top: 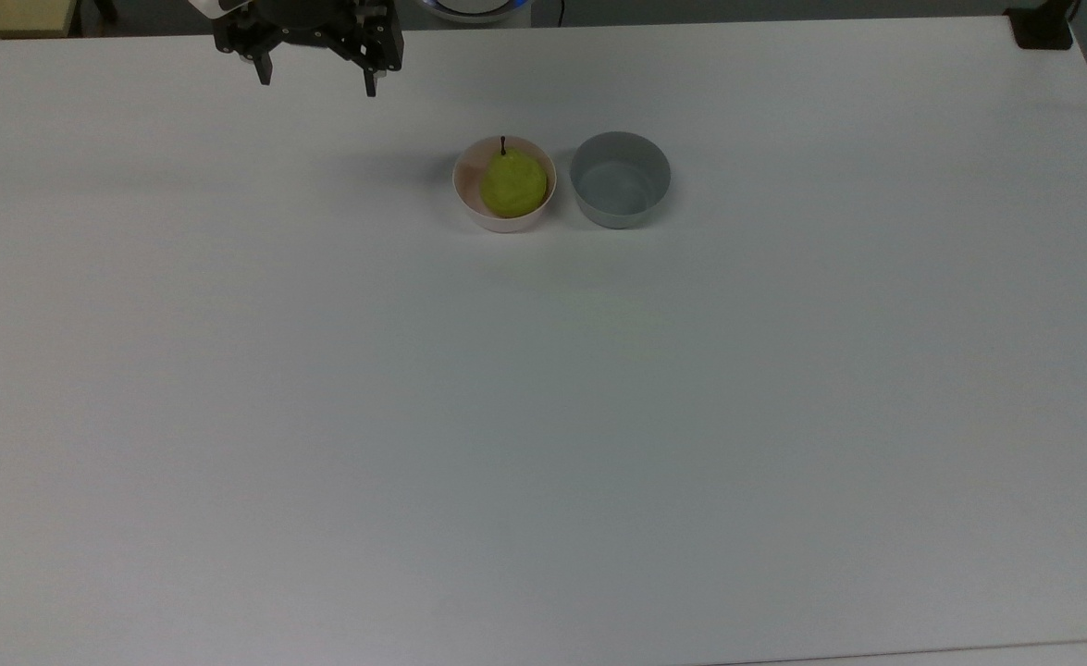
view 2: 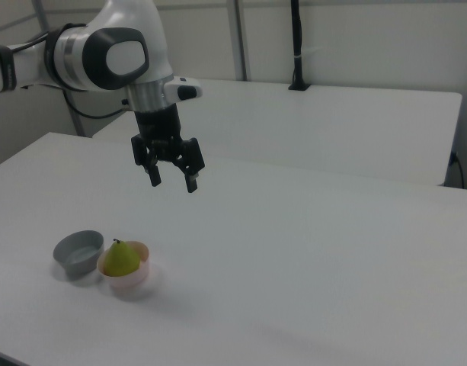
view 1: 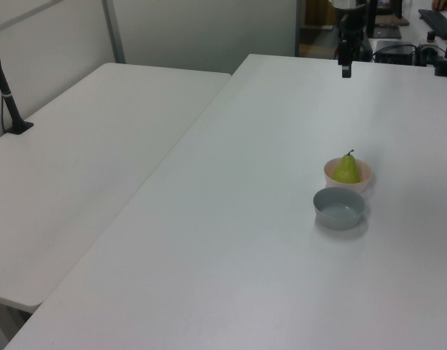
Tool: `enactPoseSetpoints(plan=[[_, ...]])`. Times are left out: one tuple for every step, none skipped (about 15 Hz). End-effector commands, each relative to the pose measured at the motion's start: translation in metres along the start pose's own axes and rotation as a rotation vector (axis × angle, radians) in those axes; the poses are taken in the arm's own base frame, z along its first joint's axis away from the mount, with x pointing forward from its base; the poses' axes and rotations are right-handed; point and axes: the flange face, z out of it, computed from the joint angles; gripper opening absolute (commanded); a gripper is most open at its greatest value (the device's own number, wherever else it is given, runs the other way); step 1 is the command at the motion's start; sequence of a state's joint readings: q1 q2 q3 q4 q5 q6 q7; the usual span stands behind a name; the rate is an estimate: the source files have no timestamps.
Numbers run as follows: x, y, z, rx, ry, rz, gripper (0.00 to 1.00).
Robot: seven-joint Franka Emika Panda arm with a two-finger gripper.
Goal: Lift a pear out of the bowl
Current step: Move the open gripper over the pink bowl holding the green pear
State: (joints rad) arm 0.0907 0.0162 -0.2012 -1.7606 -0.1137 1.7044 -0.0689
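My gripper (view 2: 173,179) hangs high over the table (top: 543,416), its two fingers spread wide with nothing between them

In the top view my gripper (top: 317,85) is at the upper edge, well apart from the bowl (top: 504,218), which lies lower and toward the top view's right. The pear (top: 512,184) sits inside this pale pink bowl, upright, and its dark stem points up; it seems to lean a little on the rim, but I cannot be sure from here. Just beside the bowl, on the top view's right, stands a grey bowl (top: 620,180), very near but I think not touching. In the right view the pear (view 2: 121,259) is below my fingers, toward the right view's left
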Motion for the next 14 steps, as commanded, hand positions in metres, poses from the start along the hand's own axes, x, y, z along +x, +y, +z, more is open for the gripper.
enactPoseSetpoints(plan=[[0.003, 0.002, -0.001, -0.015, -0.002, 0.019, 1.00], [0.004, 0.002, -0.004, -0.016, 0.004, 0.019, 1.00], [0.004, 0.004, -0.008, -0.015, 0.013, 0.022, 1.00], [0.005, 0.005, -0.008, -0.015, 0.014, 0.025, 1.00], [0.006, 0.003, -0.006, -0.016, 0.010, 0.022, 1.00], [0.009, 0.002, -0.002, -0.016, 0.004, 0.020, 1.00], [0.009, 0.001, -0.003, -0.016, 0.006, 0.018, 1.00], [0.009, 0.002, -0.003, -0.016, 0.007, 0.018, 1.00], [0.009, 0.001, -0.004, -0.016, 0.009, 0.017, 1.00], [0.009, -0.001, -0.003, -0.017, 0.008, 0.011, 1.00], [0.009, -0.005, -0.004, -0.017, 0.009, 0.003, 1.00], [0.009, -0.010, -0.007, -0.017, 0.014, -0.005, 1.00], [0.008, -0.019, -0.010, -0.014, 0.018, -0.024, 1.00], [0.008, -0.031, -0.013, -0.011, 0.022, -0.041, 1.00]])
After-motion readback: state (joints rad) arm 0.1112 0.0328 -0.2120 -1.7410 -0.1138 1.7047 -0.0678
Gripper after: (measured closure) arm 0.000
